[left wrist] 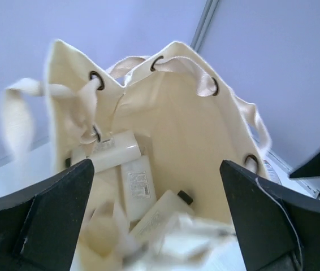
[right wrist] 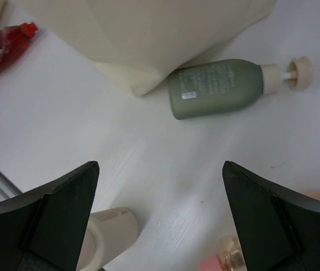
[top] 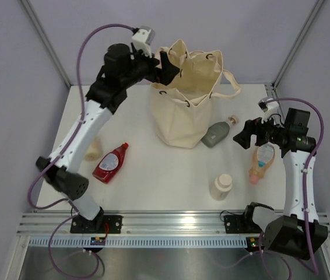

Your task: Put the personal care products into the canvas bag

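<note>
The cream canvas bag (top: 185, 99) stands upright at the back of the table. My left gripper (top: 168, 69) hovers open over its mouth. The left wrist view looks down into the canvas bag (left wrist: 199, 130), between the spread jaws of that gripper (left wrist: 157, 164); white rectangular bottles (left wrist: 137, 183) lie inside, and a blurred white shape (left wrist: 197, 240) shows below them. On the table lie a red flat bottle (top: 111, 163), a grey-green pump bottle (top: 216, 134), a cream squat bottle (top: 221, 186) and a clear bottle with pink (top: 262, 162). My right gripper (top: 242, 133) hangs open and empty just right of the grey-green bottle (right wrist: 213, 87).
A beige bottle (top: 93, 149) lies partly under my left arm. The right wrist view shows my right gripper (right wrist: 160, 165) over bare table, the cream bottle (right wrist: 112, 231) below its left finger and the red bottle (right wrist: 1, 42) at the top left. Metal rails (top: 171, 224) edge the near side.
</note>
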